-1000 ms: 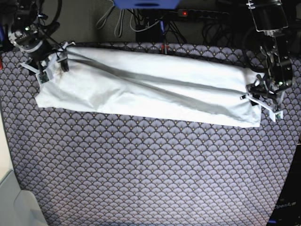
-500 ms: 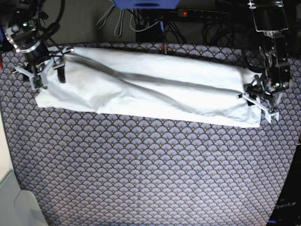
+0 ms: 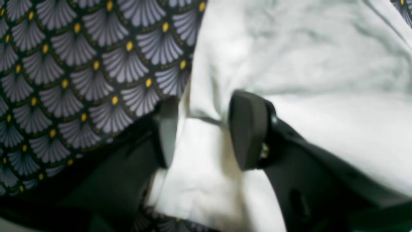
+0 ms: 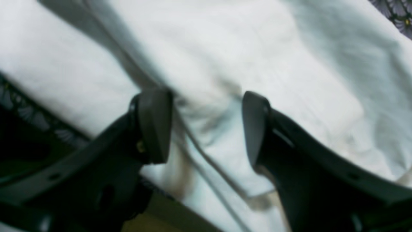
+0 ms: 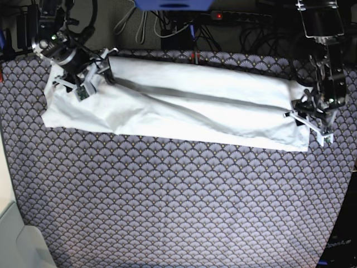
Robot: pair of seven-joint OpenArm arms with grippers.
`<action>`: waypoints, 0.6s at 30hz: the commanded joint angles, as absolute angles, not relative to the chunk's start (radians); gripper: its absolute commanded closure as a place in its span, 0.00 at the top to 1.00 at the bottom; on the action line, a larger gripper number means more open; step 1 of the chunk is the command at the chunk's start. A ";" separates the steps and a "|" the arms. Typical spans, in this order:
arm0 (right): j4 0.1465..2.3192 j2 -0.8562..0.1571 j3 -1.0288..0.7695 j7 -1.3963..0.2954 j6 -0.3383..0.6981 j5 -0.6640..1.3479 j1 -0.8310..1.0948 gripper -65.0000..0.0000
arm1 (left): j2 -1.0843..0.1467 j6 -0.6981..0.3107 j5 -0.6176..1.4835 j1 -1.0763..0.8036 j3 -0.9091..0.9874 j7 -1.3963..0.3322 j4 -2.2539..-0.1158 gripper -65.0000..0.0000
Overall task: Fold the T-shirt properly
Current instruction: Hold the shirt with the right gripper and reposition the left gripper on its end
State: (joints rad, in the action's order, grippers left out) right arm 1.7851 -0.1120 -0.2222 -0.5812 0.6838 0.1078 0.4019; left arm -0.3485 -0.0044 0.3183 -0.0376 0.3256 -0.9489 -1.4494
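Here T-shirt [image 5: 173, 103] ends below part-open left fingers [image 3: 248, 132], right fingers [image 4: 154, 125].

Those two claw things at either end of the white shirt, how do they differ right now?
The left tool sits at the T-shirt's end on the base view's right; the right tool is at the opposite end, by the far edge. The left tool straddles the shirt's edge beside patterned cloth; the right tool is over shirt fabric. Both stand with jaws apart, fabric below.
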 commanded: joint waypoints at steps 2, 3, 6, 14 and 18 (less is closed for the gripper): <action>1.776 -0.119 -0.226 -0.562 0.687 0.113 0.403 0.55 | -0.366 -0.007 0.321 -0.042 0.332 -0.946 -1.511 0.45; 1.773 -0.120 -0.226 -0.562 0.687 0.113 0.403 0.55 | -0.366 -0.007 0.321 -0.050 0.332 -0.958 -1.532 0.45; 1.773 -0.120 -0.226 -0.562 0.688 0.113 0.403 0.55 | -0.363 -0.007 0.321 -0.061 0.334 -0.990 -1.613 0.46; 1.773 -0.120 -0.220 -0.562 0.690 0.113 0.401 0.55 | -0.358 -0.007 0.321 -0.093 0.334 -1.030 -1.735 0.57; 1.771 -0.120 -0.220 -0.562 0.690 0.113 0.401 0.55 | -0.361 -0.007 0.343 -0.059 0.334 -1.029 -1.647 0.60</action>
State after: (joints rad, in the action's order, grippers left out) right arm 1.7576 -0.1135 -0.2192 -0.5758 0.6838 0.1081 0.4023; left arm -0.3462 -0.0071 0.3344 -0.0769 0.3264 -1.0443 -1.6329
